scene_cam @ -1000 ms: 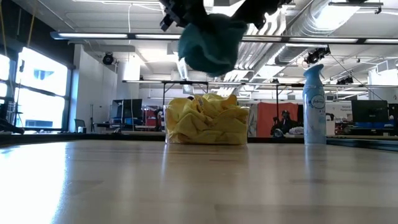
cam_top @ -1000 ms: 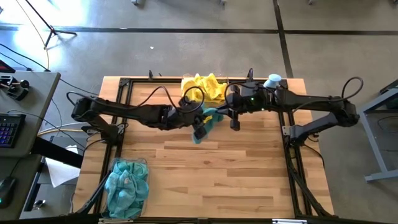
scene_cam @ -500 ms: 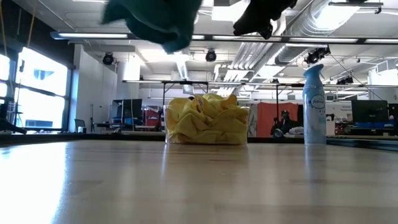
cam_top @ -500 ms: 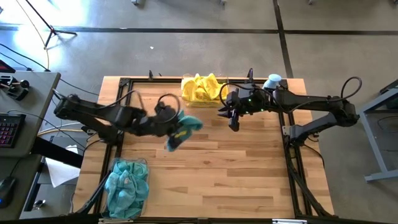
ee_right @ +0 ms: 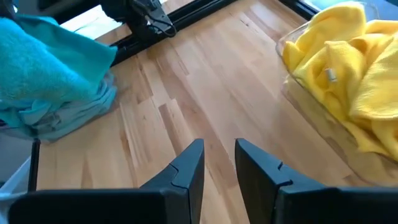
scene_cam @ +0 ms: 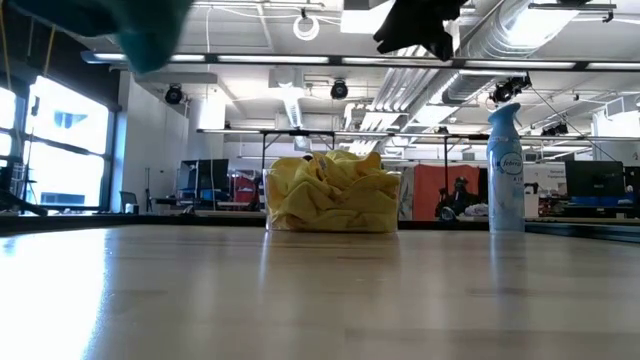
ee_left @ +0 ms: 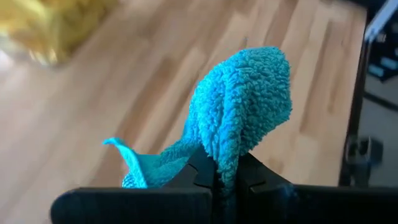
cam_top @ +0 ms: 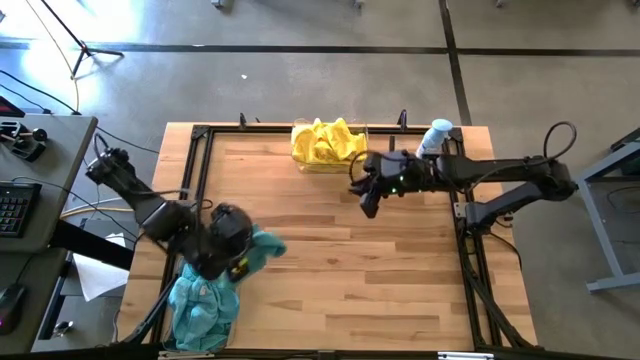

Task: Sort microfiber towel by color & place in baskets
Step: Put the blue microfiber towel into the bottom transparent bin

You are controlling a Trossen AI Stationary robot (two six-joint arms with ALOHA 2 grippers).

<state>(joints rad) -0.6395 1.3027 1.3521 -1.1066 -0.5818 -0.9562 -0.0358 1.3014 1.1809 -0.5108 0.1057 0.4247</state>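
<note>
Now the left gripper (ee_left: 219, 180) has its fingers pinched tight on a teal towel (ee_left: 239, 112), which bunches up just ahead of the fingertips, above the basket of teal cloths (cam_top: 203, 300). Over on the other side, the right gripper (ee_right: 217, 155) hangs with fingers parted a narrow gap, nothing between them, the basket of yellow towels (ee_right: 339, 81) near, ahead of its fingertips.

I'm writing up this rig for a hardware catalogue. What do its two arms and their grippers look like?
Both arms are dark, slim and jointed, with black cables looping alongside. The left gripper and right gripper each end in two flat black fingers with angular, stepped tips. A small green light glows near the right arm's wrist.
</note>
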